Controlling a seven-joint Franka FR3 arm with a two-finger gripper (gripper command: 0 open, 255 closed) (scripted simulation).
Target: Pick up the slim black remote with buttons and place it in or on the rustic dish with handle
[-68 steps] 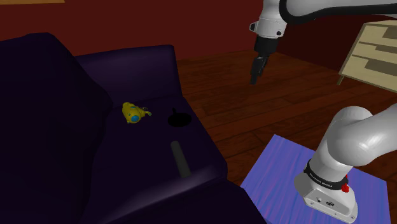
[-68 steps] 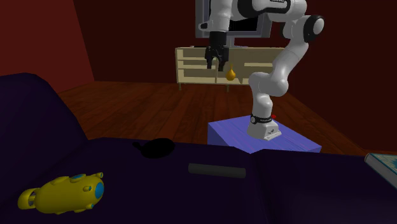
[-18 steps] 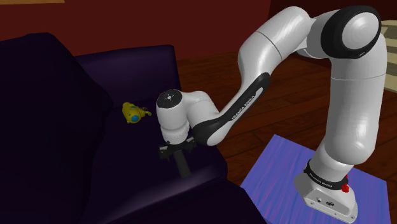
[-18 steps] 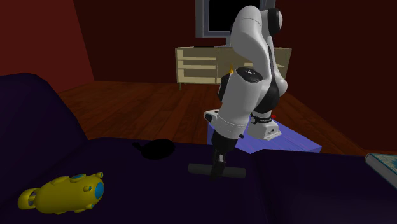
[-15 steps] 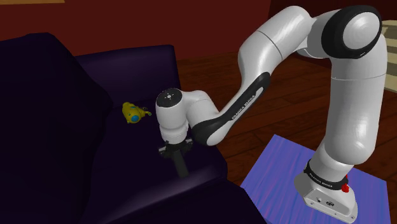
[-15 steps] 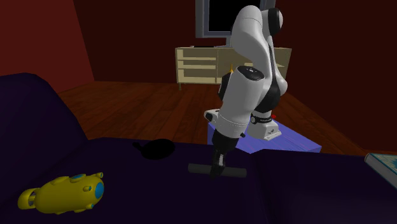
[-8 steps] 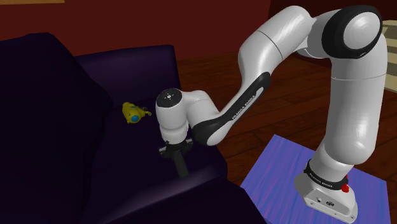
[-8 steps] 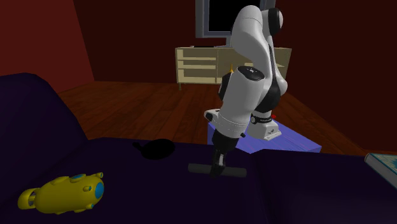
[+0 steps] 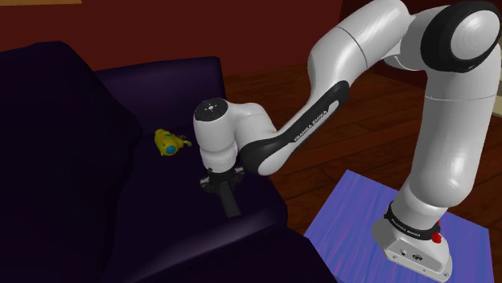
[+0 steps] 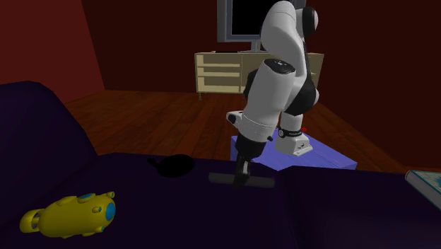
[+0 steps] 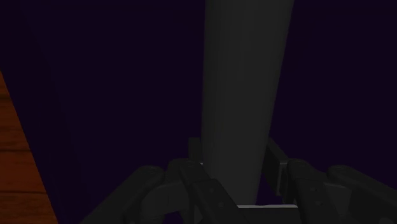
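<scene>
Forearm slants down from the stand, wrist pointing straight down over the dark purple sofa [image 9: 121, 185]. The hand [image 9: 224, 193] [image 10: 242, 177] [image 11: 235, 162] is narrowed onto the slim dark remote [image 9: 234, 208] [image 10: 263, 182] [image 11: 245, 76], its fingers [image 11: 275, 164] clasping the remote's long sides. The remote is level, near the seat's front edge. A black handled dish [image 10: 174, 165] sits near it along that edge. A yellow toy submarine [image 9: 168, 143] [image 10: 71, 214] lies well apart, deeper on the seat.

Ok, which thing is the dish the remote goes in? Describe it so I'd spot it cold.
Start at the dark purple sofa in the second exterior view. On its seat, between the yellow toy and the gripper, near the far edge, sits the dish. It is small, round and black with a short handle, unlike the long grey remote.
</scene>
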